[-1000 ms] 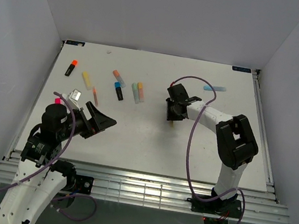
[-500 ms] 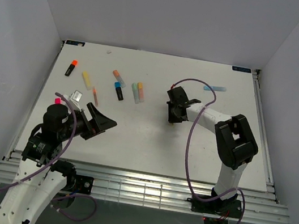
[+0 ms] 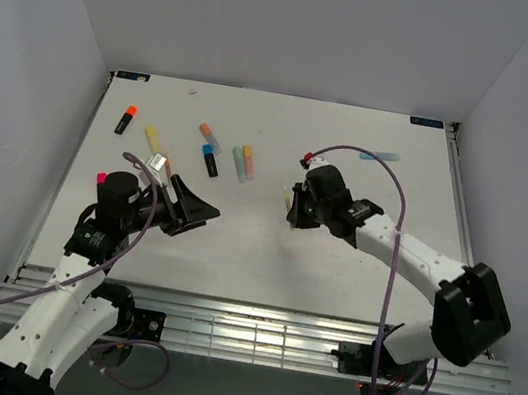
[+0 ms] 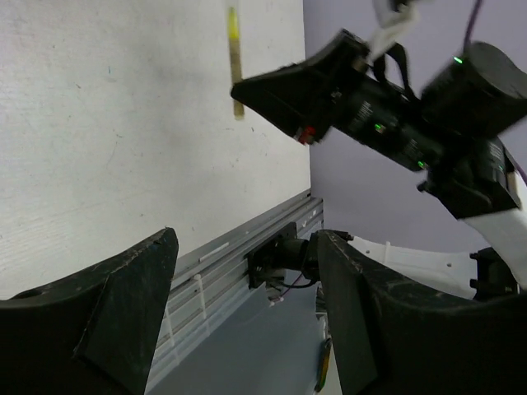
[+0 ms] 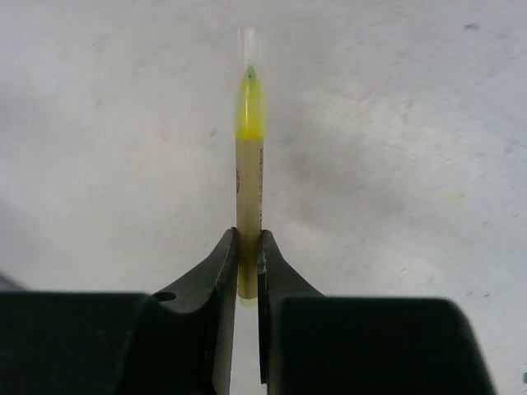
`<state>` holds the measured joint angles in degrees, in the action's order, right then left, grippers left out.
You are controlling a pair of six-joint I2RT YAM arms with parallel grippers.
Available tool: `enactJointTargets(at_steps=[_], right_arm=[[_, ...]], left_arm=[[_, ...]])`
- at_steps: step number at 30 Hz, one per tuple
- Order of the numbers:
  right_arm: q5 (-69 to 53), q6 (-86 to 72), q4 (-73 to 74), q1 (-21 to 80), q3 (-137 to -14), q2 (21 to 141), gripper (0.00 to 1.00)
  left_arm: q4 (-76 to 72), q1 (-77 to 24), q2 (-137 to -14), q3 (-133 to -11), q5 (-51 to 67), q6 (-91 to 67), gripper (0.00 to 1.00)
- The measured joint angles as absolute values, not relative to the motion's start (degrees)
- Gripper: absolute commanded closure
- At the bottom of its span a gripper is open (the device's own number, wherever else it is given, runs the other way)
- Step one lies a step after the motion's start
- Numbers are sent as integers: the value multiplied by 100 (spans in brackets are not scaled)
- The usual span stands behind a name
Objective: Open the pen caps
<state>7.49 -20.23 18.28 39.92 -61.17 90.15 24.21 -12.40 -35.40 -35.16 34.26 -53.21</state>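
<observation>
Our right gripper (image 5: 247, 247) pinches a thin yellow pen (image 5: 249, 164), tip toward twelve o'clock; our left gripper (image 4: 245, 247), at the table's (image 3: 264, 258) eight o'clock, gapes wide, empty.

Our right tool (image 5: 247, 240) has closed and now clamps the thin yellow pen (image 5: 249, 164). We see it shifted left and nearer, its elbow swung far out to the right. Our left tool (image 3: 197, 211) has advanced rightward toward it.
</observation>
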Motion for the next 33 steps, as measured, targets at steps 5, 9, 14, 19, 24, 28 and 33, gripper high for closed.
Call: enactJointTargets(at_steps=[5,9,14,19,24,28,33], right_arm=[[-246,-2580,1120,4595,-4792,7376,92],[-821,-3065,832,4864,-4027,6886,92],[-1105,-3481,609,5054,-3758,6514,92],[-1225,-3736,244,5168,-3717,6372,92],[-1264,-3870,34,5264,-3710,6394,92],[-1284,-3911,-93,5306,-3712,6514,92],[-1291,-3951,-169,5354,-3715,6689,92]], left_arm=[[1511,-1793,-4222,-3092,3286,-5583,27],[779,-2576,-4783,-3089,2923,-5605,27],[16,-2838,-5151,-2904,2596,-5747,32],[-314,-2998,-5516,-2875,2355,-5813,35],[-419,-3183,-5815,-2875,2112,-5876,35],[-478,-3273,-6001,-2875,1968,-5900,37],[-523,-3312,-6062,-2875,1865,-5937,45]])
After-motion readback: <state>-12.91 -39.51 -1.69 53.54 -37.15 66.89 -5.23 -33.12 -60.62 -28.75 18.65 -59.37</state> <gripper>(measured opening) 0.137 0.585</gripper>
